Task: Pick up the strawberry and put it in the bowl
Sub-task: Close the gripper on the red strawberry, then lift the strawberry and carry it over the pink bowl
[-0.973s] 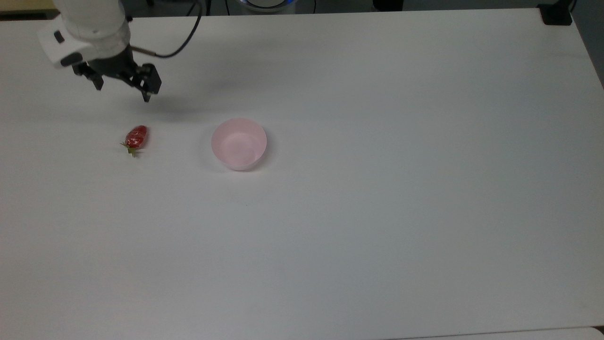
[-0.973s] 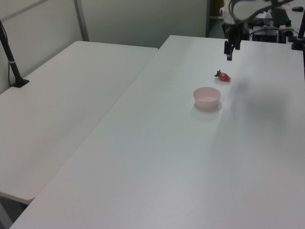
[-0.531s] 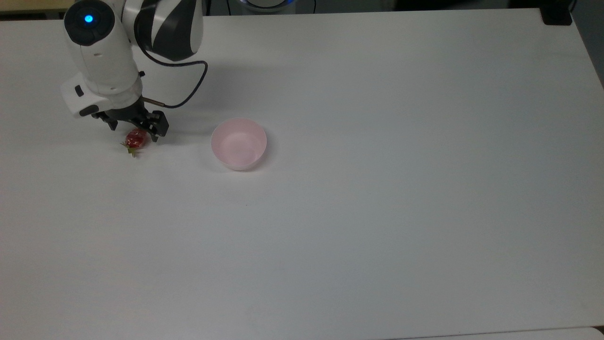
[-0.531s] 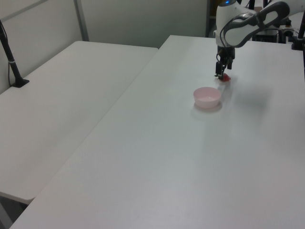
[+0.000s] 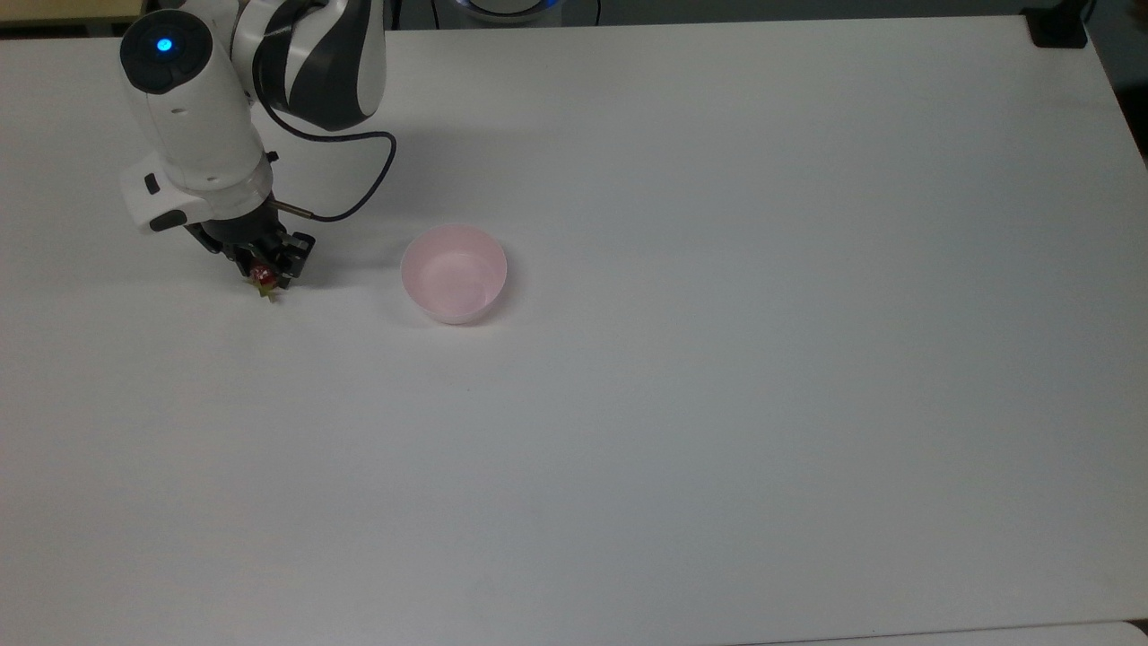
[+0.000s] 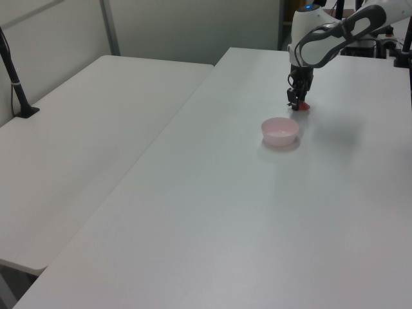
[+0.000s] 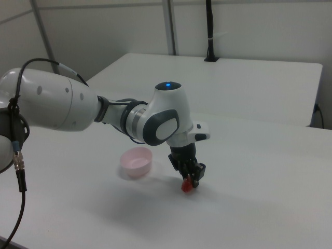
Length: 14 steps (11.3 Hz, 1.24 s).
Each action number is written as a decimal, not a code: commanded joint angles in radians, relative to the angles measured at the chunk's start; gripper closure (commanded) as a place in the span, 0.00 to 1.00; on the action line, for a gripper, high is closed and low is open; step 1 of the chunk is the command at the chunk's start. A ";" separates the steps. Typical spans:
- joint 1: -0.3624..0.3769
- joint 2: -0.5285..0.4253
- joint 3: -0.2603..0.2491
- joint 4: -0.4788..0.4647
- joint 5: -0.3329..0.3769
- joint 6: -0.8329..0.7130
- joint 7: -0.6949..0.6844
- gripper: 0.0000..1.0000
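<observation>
The small red strawberry [image 5: 264, 282] lies on the white table at the top view's left, mostly covered by my gripper [image 5: 265, 266]. The black fingers have come down on both sides of the fruit and are shut on it, at table height. In the right view a red part of the strawberry [image 7: 186, 187] pokes out below the gripper [image 7: 190, 179]. In the left view the strawberry [image 6: 303, 107] shows just beside the gripper [image 6: 297, 103]. The pale pink bowl [image 5: 454, 274] stands empty and upright to the top view's right of the gripper, about a bowl's width away.
The white table [image 5: 717, 377] stretches wide to the top view's right and front of the bowl. A second white table [image 6: 84, 148] adjoins it on the left view's left, with a black post [image 6: 16, 80] clamped to its far side. A black cable [image 5: 359, 193] loops off the wrist.
My arm came down from above and behind the strawberry until the fingers straddled it. The fingers then narrowed onto the fruit. The bowl has not moved.
</observation>
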State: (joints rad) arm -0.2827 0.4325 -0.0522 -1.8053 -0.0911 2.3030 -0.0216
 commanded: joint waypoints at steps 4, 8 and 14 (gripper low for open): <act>0.028 -0.102 0.089 0.003 0.019 -0.114 0.017 0.65; 0.167 -0.123 0.120 0.038 0.021 -0.162 0.208 0.64; 0.194 -0.077 0.146 0.031 0.016 -0.165 0.256 0.58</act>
State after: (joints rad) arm -0.0894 0.3582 0.0927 -1.7723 -0.0852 2.1636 0.2281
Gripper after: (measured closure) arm 0.604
